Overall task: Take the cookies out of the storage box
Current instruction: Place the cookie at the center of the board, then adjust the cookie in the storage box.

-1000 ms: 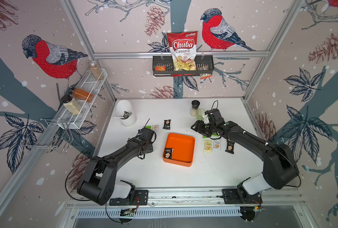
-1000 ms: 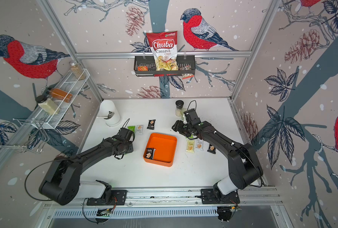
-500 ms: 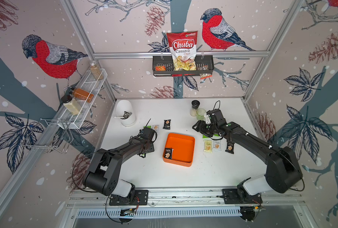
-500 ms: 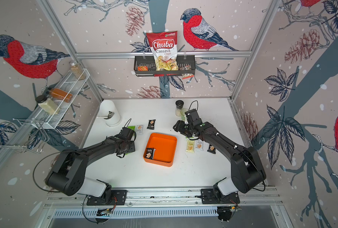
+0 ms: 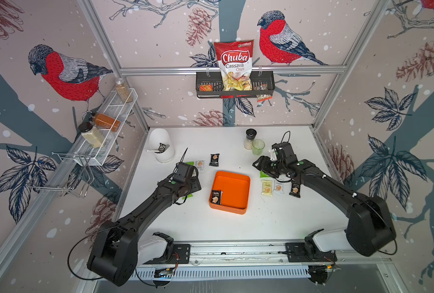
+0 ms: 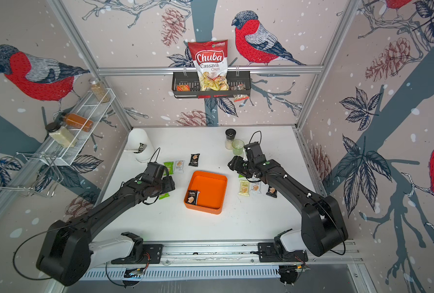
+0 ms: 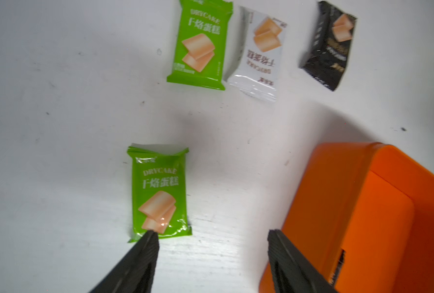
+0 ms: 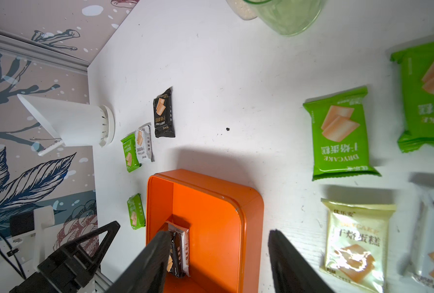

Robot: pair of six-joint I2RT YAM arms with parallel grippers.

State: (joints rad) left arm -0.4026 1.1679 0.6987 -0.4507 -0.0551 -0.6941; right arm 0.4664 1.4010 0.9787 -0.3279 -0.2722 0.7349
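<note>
my left gripper [image 7: 212,233] hangs, jaws apart, beside a glossy flat green packet [image 7: 158,195]; my right gripper [image 8: 219,233], likewise spread, leans near the smooth round-cornered orange box [image 8: 254,210].

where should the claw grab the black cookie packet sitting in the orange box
The black packet sits tight against the orange box wall on the left arm's side, so that wall likely blocks a side approach. Come from above and pinch the edge facing the open middle.
</note>
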